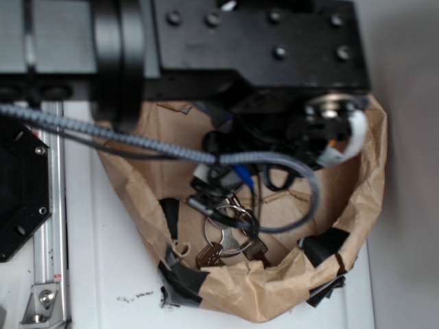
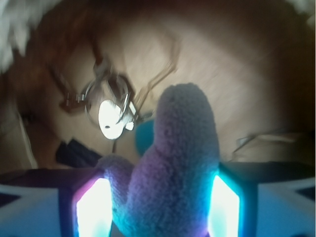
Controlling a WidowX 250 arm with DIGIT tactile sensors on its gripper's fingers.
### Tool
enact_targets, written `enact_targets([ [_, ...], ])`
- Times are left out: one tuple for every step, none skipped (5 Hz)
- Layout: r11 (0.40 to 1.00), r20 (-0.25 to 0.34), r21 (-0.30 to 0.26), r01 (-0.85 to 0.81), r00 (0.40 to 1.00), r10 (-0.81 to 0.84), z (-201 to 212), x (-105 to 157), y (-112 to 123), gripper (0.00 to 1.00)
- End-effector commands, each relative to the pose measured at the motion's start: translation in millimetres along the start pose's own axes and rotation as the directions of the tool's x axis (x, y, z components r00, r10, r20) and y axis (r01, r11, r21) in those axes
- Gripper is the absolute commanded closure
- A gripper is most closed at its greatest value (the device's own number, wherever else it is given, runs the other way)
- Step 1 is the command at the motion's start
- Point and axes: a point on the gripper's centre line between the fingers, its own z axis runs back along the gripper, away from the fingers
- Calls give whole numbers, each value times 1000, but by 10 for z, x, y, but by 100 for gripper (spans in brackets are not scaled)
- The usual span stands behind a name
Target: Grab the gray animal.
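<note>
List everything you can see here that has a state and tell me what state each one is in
Gripper: shut on the gray animal.
Gray animal: held between the two glowing fingers, body sticking out past them.
Keys: lying loose on the bag floor, untouched.
Teal ball: mostly hidden behind the animal, only an edge showing.
Paper bag: open, rim rolled down, patched with black tape.
</note>
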Motion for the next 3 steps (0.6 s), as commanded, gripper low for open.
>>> enact_targets([
  [929, 261, 59, -366, 904, 340, 205, 134, -51, 100],
  [876, 314, -9, -482, 830, 461, 170, 102, -54, 100],
  [871, 317, -15, -492, 824, 470, 191, 89, -81, 100],
])
